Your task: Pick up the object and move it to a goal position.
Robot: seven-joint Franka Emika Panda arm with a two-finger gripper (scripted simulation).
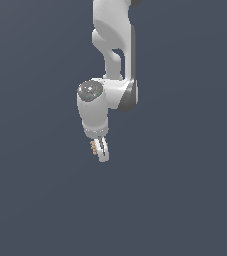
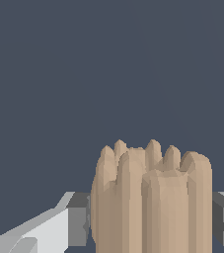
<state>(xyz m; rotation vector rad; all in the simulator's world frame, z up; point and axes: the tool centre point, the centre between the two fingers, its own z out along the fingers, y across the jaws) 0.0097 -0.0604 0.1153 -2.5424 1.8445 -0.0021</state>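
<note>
Sitting squarely between the fingers [image 2: 77,221], the object [image 2: 152,197] is a tan, lumpy, ridged piece, pinched from both sides by the dark pads in the wrist view. The gripper [image 1: 101,149] is closed on it, so nothing lies off to one side: the grasp is made. In the exterior view the object [image 1: 93,147] peeks out on the exterior view's left of the white fingers, seemingly clear of the grey tabletop [image 1: 185,200]. No goal marker shows, so which way to carry it cannot be told.
</note>
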